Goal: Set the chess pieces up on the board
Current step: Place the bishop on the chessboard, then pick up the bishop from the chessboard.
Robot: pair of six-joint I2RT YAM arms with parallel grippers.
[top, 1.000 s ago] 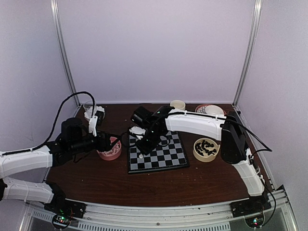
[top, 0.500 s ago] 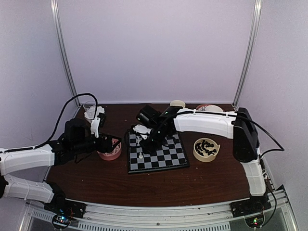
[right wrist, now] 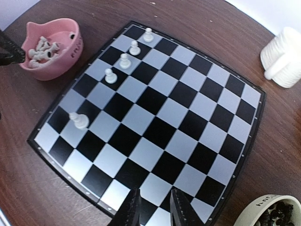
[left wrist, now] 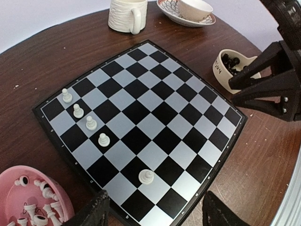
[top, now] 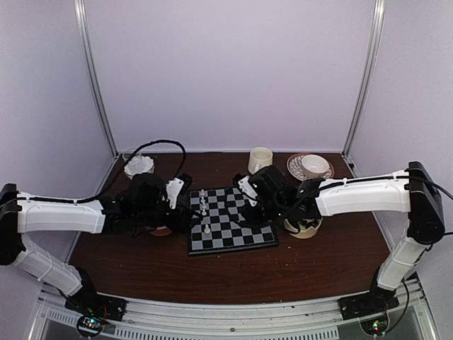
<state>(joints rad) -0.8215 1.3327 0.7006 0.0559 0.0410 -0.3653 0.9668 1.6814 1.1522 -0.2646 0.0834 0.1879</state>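
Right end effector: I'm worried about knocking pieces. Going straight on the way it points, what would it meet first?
Probably bare squares of the board, near its edge; the white pieces stand off to one side. Depth is unclear.

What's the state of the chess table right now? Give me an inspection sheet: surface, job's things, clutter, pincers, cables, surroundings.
Surface: brown wooden table, no spills seen.
Job's things: board centred; five white pieces on it, four in a row, a lone piece apart; more in the pink bowl at its left; black pieces in the cream bowl at its right.
Clutter: mug, cup on a saucer, clear container at the far left.
Pincers: left pincer open, empty, over the board's edge; right pincer slightly open, empty.
Cables: black cable arching over the table's far left.
Surroundings: white walls, metal posts.
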